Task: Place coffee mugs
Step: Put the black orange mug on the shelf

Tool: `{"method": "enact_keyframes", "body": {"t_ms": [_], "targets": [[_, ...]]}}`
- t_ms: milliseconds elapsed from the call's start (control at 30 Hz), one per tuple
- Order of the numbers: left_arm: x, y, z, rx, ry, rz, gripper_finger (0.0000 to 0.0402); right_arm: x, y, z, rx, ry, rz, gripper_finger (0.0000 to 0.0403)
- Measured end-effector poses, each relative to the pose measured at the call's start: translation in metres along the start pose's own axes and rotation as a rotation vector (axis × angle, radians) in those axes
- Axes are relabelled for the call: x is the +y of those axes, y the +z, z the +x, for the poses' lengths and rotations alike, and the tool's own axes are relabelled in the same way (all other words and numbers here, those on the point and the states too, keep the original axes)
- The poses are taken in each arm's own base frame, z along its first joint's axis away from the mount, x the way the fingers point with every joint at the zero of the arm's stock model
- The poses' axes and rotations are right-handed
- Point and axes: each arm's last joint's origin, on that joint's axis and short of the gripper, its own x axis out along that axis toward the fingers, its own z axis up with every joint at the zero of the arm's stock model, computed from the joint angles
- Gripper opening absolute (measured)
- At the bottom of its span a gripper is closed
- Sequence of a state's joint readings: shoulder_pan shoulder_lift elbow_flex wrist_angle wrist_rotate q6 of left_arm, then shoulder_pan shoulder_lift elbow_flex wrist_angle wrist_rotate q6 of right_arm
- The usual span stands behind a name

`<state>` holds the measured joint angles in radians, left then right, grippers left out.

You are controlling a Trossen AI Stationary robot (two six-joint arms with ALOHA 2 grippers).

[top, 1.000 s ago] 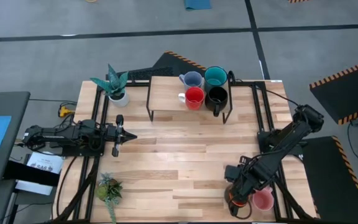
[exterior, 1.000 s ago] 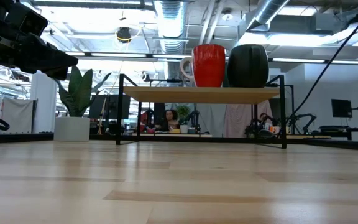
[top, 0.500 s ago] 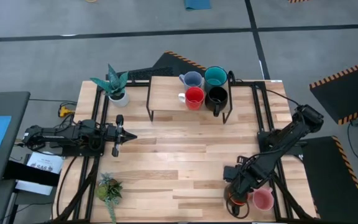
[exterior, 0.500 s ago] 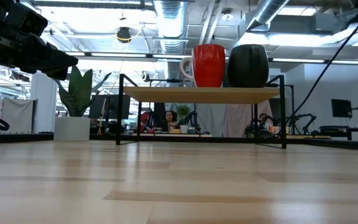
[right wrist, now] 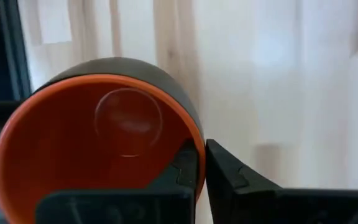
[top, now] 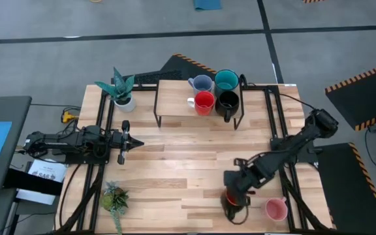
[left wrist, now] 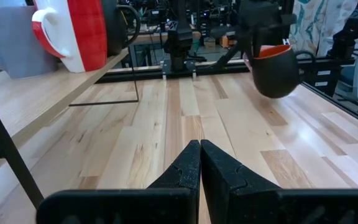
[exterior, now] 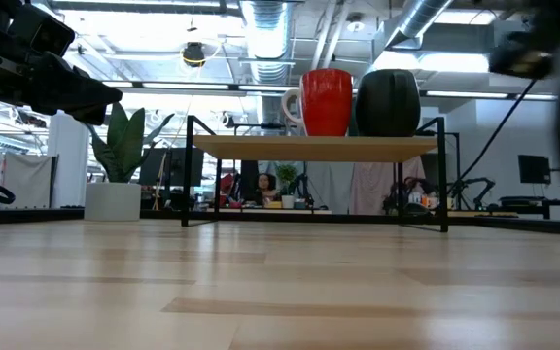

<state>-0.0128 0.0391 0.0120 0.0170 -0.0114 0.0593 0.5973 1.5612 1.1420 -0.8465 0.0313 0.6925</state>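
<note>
My right gripper (top: 232,198) is shut on a mug that is dark outside and orange inside (right wrist: 104,143), near the table's front edge, right of the middle. The left wrist view shows this mug (left wrist: 275,71) tilted above the wood. A pink mug (top: 276,209) stands on its base at the near right corner. Red (top: 204,102), black (top: 228,100), teal (top: 226,79) and grey-blue (top: 202,83) mugs stand on the wooden shelf (top: 175,101) at the back. My left gripper (top: 139,143) waits shut and empty at the table's left. My right gripper pinches the mug's rim (right wrist: 194,146). One finger (right wrist: 178,171) is inside the orange hollow and the other (right wrist: 229,177) is outside on the dark wall. The fingers come from above, pointing down. The mug hangs tilted and, in the left wrist view, clear of the table.
A white pot with a spiky plant (top: 121,91) stands at the far left, and a small green plant (top: 114,198) at the near left. The shelf's black wire legs (top: 156,111) stand on the table. Bare wood lies between the shelf and my right gripper.
My right gripper has shut on the rim of the dark and orange mug. It has carried the mug toward the table's left and a little toward the far edge, away from the pink mug, which stays where it was.
</note>
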Motion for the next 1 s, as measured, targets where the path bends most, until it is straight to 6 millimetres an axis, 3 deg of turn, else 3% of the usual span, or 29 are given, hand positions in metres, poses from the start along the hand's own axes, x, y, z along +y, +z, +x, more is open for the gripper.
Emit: {"method": "enact_keyframes", "body": {"t_ms": [167,400,533,800,1000], "targets": [[0.0,0.0,0.0,0.0,0.0,0.0,0.0,-0.016,0.049,-0.033,-0.165,0.047,-0.162,0.0033],[0.0,0.0,0.0,0.0,0.0,0.0,0.0,-0.052,0.119,-0.118,-0.564,-0.04,-0.301,0.0033],[0.0,0.0,0.0,0.0,0.001,0.0,0.0,-0.08,0.141,-0.154,-0.741,-0.166,-0.263,0.0033],[0.0,0.0,0.0,0.0,0.0,0.0,0.0,-0.14,0.165,-0.186,-0.952,-0.313,-0.127,0.0033],[0.0,0.0,0.0,0.0,0.0,0.0,0.0,-0.169,0.186,-0.174,-0.926,-0.364,-0.069,0.0033]]}}
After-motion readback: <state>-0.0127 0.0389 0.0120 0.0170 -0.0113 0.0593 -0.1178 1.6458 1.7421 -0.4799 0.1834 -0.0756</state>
